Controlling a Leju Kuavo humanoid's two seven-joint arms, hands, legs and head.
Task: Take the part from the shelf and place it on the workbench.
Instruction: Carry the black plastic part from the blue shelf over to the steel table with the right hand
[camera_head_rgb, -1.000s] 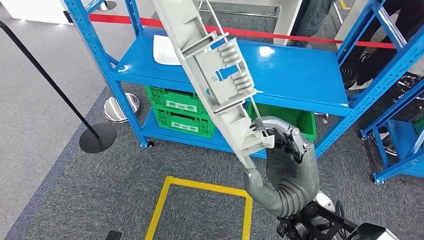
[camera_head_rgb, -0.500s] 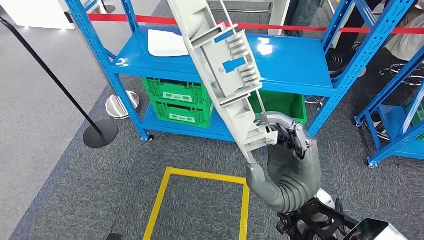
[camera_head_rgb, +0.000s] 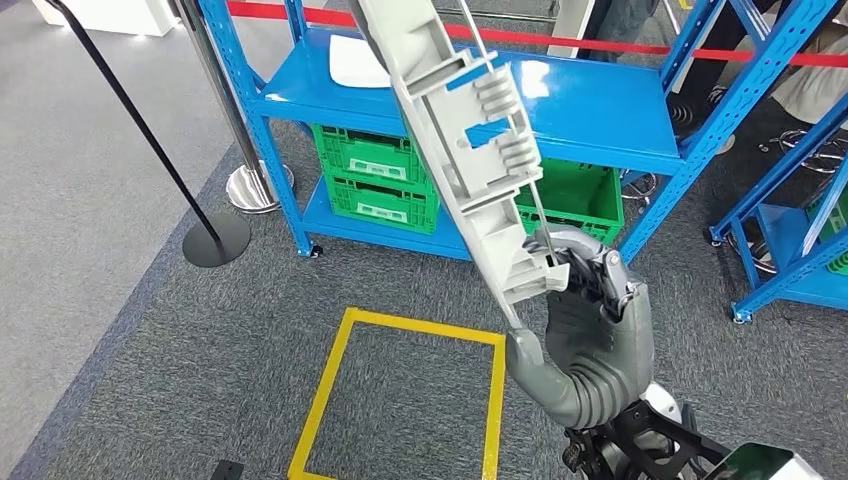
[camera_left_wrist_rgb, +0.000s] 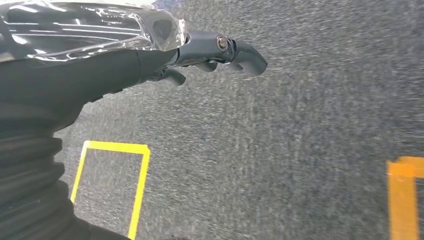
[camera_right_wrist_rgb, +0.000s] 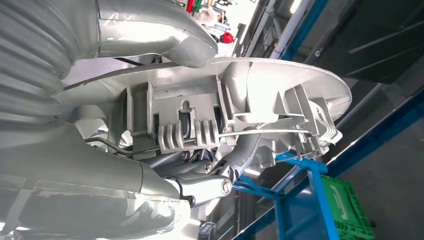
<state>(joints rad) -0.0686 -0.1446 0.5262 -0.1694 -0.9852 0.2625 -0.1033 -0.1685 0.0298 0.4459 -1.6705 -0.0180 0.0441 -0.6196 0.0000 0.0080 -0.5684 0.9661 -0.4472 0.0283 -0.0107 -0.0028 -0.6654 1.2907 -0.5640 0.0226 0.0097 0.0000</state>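
A long grey plastic part (camera_head_rgb: 470, 150) with ribs, slots and a thin metal rod stands tilted in front of me, its top running off the upper edge of the head view. My right hand (camera_head_rgb: 585, 320) grips its lower end, thumb on one face and fingers curled around the other. In the right wrist view the same part (camera_right_wrist_rgb: 240, 115) lies across the hand (camera_right_wrist_rgb: 100, 165), held between thumb and fingers. My left hand (camera_left_wrist_rgb: 210, 50) hangs over the grey carpet with its fingers open and nothing in them.
A blue metal shelf (camera_head_rgb: 590, 120) stands ahead with a white sheet (camera_head_rgb: 358, 62) on its top board and green crates (camera_head_rgb: 375, 175) below. A yellow taped square (camera_head_rgb: 410, 395) marks the carpet. A black stanchion base (camera_head_rgb: 216, 240) and red barrier tape (camera_head_rgb: 640, 48) stand nearby. A second blue rack (camera_head_rgb: 790, 230) is at right.
The whole view has shifted as the camera moved: shelf and stanchion slid slightly up in the picture. The part stays in my right hand, tilted as before.
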